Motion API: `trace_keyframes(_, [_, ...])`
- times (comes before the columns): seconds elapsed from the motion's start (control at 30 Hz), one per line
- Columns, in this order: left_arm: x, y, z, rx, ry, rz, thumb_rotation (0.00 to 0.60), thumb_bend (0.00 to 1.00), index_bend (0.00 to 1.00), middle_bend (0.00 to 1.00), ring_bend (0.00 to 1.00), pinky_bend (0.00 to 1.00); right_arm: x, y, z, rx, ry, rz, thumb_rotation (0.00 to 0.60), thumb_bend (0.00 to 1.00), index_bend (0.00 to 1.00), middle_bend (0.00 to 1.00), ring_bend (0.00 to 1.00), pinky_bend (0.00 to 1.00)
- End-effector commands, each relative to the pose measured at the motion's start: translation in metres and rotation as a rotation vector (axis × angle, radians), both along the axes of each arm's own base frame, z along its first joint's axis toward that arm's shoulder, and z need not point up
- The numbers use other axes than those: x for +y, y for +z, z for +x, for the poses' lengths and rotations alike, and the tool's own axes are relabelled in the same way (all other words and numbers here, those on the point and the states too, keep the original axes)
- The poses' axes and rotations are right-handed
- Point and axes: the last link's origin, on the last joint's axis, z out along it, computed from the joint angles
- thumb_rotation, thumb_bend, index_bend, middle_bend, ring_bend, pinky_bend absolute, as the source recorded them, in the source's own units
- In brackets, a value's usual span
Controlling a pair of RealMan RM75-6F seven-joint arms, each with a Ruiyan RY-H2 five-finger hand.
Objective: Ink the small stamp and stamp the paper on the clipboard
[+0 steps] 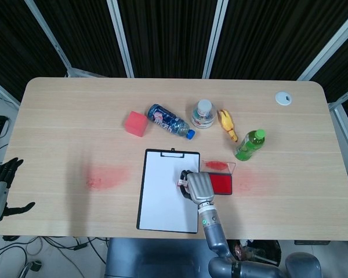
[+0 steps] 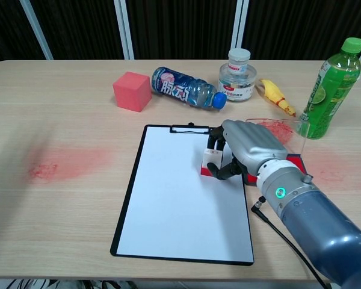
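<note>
On the paper (image 2: 180,198) near the clipboard's (image 2: 125,211) right edge, at three o'clock, the right hand (image 2: 248,147) grips the small stamp (image 2: 212,161). Only the head view shows the left hand (image 1: 1,188), fingers apart, holding nothing.

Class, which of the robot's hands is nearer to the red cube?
Right. The right hand holds the small stamp on the clipboard, right of the red cube. The left hand hangs off the table's left edge.

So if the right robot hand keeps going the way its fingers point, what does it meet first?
Probably the clipboard's clip, across the paper. The right robot hand holds the stamp; depth is unclear.
</note>
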Motion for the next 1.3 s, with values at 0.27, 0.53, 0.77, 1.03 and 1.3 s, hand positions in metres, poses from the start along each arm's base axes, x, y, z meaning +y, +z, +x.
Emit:
trace_keyframes(0.27, [0.0002, 0.0002, -0.0001, 0.003, 0.0, -0.002, 0.6, 0.01, 0.0, 0.0, 0.0, 0.0, 0.0017, -0.002, -0.0016, 0.005, -0.005, 0.005, 0.6, 0.63, 0.94, 0.81, 0.88, 0.9])
trace_keyframes(0.53, [-0.0001, 0.0, -0.0001, 0.004, 0.0, -0.004, 0.6, 0.01, 0.0, 0.0, 0.0, 0.0, 0.0028, -0.002, -0.0032, 0.004, -0.012, 0.004, 0.6, 0.63, 0.94, 0.81, 0.88, 0.9])
trace_keyframes(0.77, [0.0, -0.0001, -0.0001, 0.004, -0.001, -0.006, 0.6, 0.01, 0.0, 0.0, 0.0, 0.0, 0.0034, -0.0018, -0.0055, 0.005, -0.02, 0.005, 0.6, 0.63, 0.94, 0.81, 0.88, 0.9])
trace_keyframes(1.03, [0.0, -0.0003, -0.0003, 0.005, -0.001, -0.009, 0.6, 0.01, 0.0, 0.0, 0.0, 0.0, 0.004, -0.0026, -0.0052, 0.004, -0.021, 0.008, 0.6, 0.63, 0.94, 0.81, 0.88, 0.9])
trace_keyframes(1.3, [0.0002, -0.0005, -0.0005, 0.005, 0.0, -0.009, 0.6, 0.01, 0.0, 0.0, 0.0, 0.0, 0.0037, -0.0019, -0.0054, 0.004, -0.023, 0.007, 0.6, 0.63, 0.94, 0.81, 0.88, 0.9])
